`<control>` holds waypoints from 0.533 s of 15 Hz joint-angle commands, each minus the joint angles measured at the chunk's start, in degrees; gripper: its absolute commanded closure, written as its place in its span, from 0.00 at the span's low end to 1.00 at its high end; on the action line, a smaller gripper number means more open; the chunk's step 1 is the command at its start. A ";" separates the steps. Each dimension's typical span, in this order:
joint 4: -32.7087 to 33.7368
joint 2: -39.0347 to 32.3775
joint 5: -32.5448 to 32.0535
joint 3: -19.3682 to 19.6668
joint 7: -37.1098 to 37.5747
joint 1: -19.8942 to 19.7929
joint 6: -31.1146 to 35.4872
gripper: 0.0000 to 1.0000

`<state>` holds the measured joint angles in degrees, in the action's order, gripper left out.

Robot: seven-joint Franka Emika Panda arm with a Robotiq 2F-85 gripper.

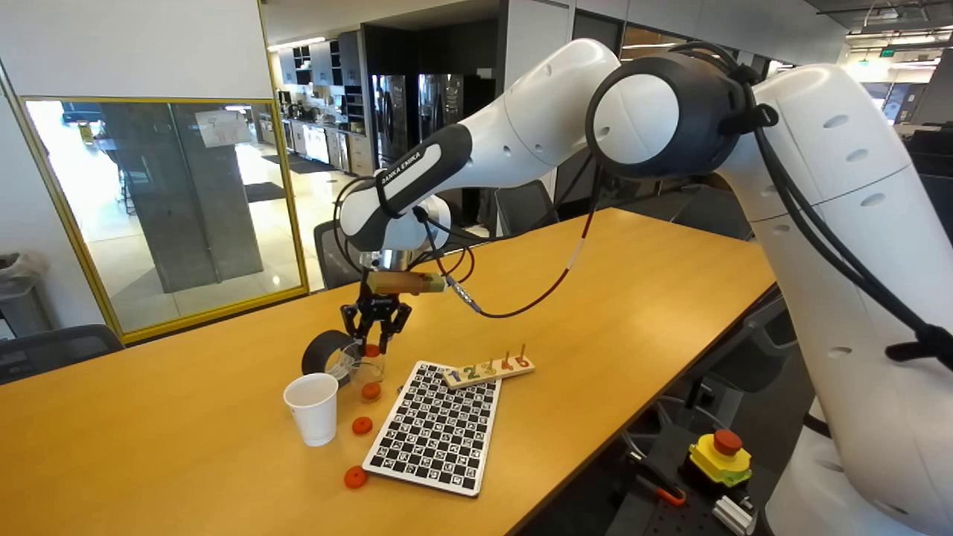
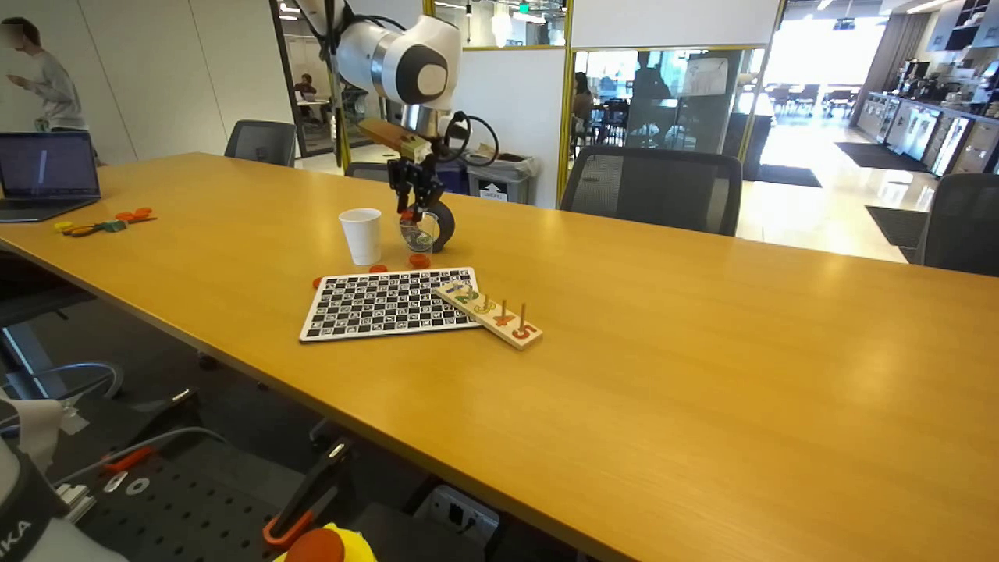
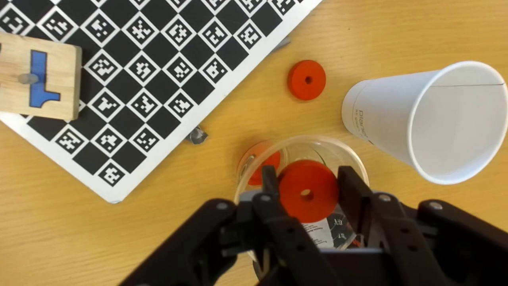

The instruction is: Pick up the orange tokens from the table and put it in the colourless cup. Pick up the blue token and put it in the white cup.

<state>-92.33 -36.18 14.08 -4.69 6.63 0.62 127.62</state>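
My gripper (image 3: 306,178) is shut on an orange token (image 3: 308,194), gripped by its edges above the mouth of the colourless cup (image 3: 317,140). The held token also shows between the fingertips in both exterior views (image 1: 372,350) (image 2: 407,215). Another orange token (image 3: 265,165) shows through the cup's wall; whether it is inside or beside the cup is unclear. More orange tokens (image 1: 362,425) (image 1: 355,477) lie on the table (image 1: 186,447). The white cup (image 1: 313,413) stands upright beside the colourless cup. No blue token is seen.
A black roll (image 1: 322,351) stands against the colourless cup. A checkered board (image 1: 424,447) lies close by, with a wooden number peg board (image 1: 488,371) resting partly on it. A laptop (image 2: 48,176) and a small tool (image 2: 94,229) lie at the table's far end.
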 commanded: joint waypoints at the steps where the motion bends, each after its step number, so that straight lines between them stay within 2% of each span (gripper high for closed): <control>1: 1.46 -0.18 -0.70 0.45 0.17 1.02 0.05 0.83; 2: 1.49 -0.18 -1.03 0.61 0.36 1.28 0.32 0.83; 3: 1.37 -0.01 -1.48 1.05 1.33 1.71 1.00 0.33; 4: 1.53 0.03 -1.56 1.03 1.14 1.70 0.77 0.33; 5: 1.09 0.62 -1.54 1.05 0.82 1.60 0.79 0.28; 8: -1.25 3.06 -2.65 1.78 1.77 2.28 2.31 0.05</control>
<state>-91.83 -35.92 13.11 -4.19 6.75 1.53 128.24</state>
